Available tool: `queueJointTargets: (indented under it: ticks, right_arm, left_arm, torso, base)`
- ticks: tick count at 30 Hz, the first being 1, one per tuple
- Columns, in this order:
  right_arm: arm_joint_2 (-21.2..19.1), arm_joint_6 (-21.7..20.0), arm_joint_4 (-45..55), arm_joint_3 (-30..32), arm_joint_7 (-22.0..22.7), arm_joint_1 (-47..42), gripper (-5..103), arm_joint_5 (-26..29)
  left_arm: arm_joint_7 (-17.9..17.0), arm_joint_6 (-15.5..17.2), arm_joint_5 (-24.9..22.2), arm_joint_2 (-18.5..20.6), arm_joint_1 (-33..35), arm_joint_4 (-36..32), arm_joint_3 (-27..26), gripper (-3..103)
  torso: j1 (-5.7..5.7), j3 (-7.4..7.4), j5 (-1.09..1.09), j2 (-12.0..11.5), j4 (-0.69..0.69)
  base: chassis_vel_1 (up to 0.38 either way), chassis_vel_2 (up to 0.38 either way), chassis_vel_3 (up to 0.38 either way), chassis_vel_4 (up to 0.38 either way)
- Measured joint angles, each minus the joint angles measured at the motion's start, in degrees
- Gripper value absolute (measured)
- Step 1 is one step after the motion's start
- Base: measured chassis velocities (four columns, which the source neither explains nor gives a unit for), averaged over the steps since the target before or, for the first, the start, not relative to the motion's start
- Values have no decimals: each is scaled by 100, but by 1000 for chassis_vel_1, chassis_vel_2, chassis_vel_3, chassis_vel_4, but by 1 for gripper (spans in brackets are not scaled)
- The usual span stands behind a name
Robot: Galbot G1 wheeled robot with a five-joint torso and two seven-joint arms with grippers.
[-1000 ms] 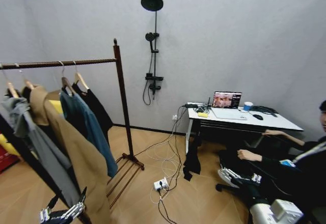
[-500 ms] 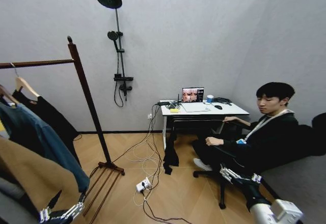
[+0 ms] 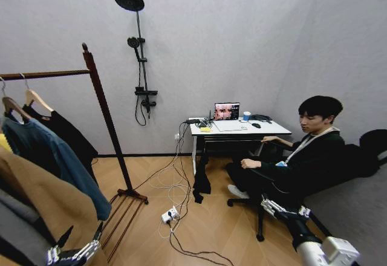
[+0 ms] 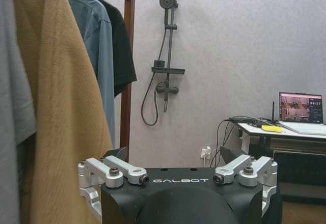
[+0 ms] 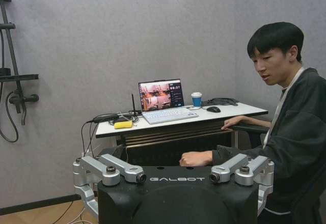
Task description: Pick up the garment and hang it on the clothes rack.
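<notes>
The head camera has swung toward the robot's right over the last second, so the clothes rack (image 3: 103, 121) and the black garment (image 3: 68, 134) hanging on it have slid to the left side of the view, and the desk (image 3: 239, 128) now sits near the middle. A seated person has come fully into view on the right. Over the last half second the view shifted only slightly back.

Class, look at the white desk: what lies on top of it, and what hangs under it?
On the white desk: open laptop, blue cup, yellow item, cables. A dark cloth hangs beneath; the person's legs hide the rest.
</notes>
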Motion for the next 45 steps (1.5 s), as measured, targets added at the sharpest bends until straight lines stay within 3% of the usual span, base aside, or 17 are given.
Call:
queueJointTargets:
  ticks: [18, 23, 45]
  right_arm:
    - [0, 0, -1, 0, 0, -2, 100, 0]
    - [0, 0, 0, 1, 0, -5, 100, 0]
    - [-1, 1, 0, 1, 0, -1, 100, 0]
  left_arm:
    - [-3, 0, 0, 0, 1, 0, -1, 100]
    - [-2, 0, 0, 0, 0, 0, -1, 100]
    - [-1, 0, 0, 0, 1, 0, 0, 100]
  torso:
    - [-5, -1, 0, 4, 2]
    - [-4, -2, -1, 4, -4]
    - [-3, -1, 1, 2, 0]
  base:
    - [308, -263, -311, 265]
    - [27, 27, -145, 61]
    - [24, -12, -19, -5]
